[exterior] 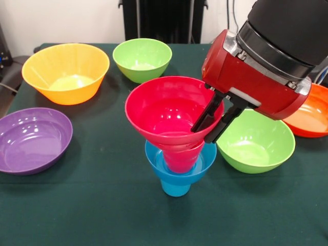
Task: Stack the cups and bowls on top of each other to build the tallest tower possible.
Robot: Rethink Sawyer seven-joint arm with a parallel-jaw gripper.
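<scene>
Arm (266, 56): reaching down from the upper right of the frame, its red and black body tilting toward the centre.
Yellow-orange bowl (65, 72): sitting upright at the upper left, well apart from the stack.
Purple bowl (32, 139): lying at the left edge, also well apart.
Pink bowl (171, 110): riding on top of the tower at the frame's centre, mouth up, its right rim lying between the gripper's two black fingers.
Orange bowl (312, 115): showing only partly at the right edge, behind the arm.
Lime green bowls: one (256, 143) resting just right of the tower and below the gripper, the other (142, 59) waiting at the top centre.
Tower: standing upright on the green counter (77, 210), the pink bowl seated on the red cup (179, 159), which is sitting in the small blue bowl (177, 164) over the sky-blue cup (176, 187); its long axis is running vertically.
Gripper (210, 125): straddling the pink bowl's right wall, one finger inside, one outside; whether it is pinching the rim or letting go cannot be told.
Key relation: the tower is standing just left of and below the gripper, so any release or lift likely has to run straight up that axis.
</scene>
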